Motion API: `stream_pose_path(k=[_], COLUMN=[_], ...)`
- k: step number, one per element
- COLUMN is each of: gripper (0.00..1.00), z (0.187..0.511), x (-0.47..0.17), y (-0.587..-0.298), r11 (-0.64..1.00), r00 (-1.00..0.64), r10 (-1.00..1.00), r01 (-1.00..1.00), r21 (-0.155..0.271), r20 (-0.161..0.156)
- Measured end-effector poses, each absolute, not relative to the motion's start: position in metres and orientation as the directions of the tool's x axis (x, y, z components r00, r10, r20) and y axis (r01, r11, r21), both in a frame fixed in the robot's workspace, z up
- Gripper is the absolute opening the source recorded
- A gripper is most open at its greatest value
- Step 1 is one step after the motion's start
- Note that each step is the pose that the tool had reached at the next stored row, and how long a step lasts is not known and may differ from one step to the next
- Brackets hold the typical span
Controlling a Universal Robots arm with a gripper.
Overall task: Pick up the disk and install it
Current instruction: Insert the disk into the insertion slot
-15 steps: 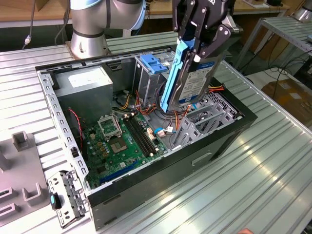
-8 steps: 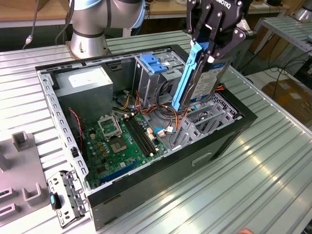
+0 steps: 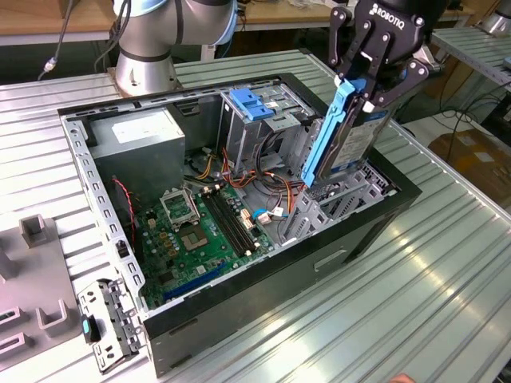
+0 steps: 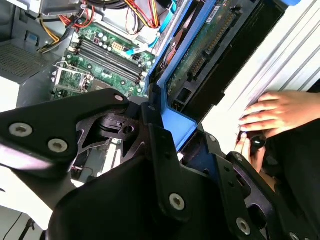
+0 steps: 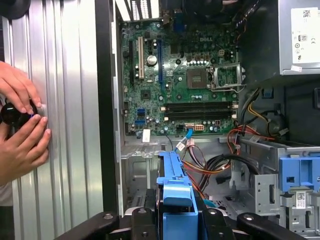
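Your disk (image 3: 345, 140) stands nearly on end and tilted, top leaning toward the exterior view's right. Its blue rail faces the inside of the case (image 3: 263, 275). Its lower end is just above the drive cage (image 3: 335, 199) at the case's end toward the exterior view's right. The hand (image 3: 369, 86) is clamped on the disk's upper end, with fingers on both faces. Just beside the disk, deeper in the case, a blue bracket (image 3: 251, 104) sits on top of another bay. Red and orange cables (image 3: 263, 183) run between the bays and the green motherboard (image 3: 200, 231). The grey power supply (image 3: 140, 136) fills the case's far corner, nearest the arm's base (image 3: 144, 56). The open case lies across the middle of the ribbed counter (image 3: 447, 319). In the first wrist view a person's hands (image 5: 20, 130) rest on the counter near the case's long wall, closed round a small black object (image 5: 11, 114).
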State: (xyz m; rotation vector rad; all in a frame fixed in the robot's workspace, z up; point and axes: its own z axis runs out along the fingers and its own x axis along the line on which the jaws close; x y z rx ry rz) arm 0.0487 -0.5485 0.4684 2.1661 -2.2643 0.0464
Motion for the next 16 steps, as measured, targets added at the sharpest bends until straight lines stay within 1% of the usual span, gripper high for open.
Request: stream_pose_path(k=[16], gripper=[0.37], z=[0.457], x=[0.06], y=[-0.552], r11=[0.044], r00=[-0.045], r10=[-0.999], r01=[-0.999], r21=[-0.016], r20=[0.026])
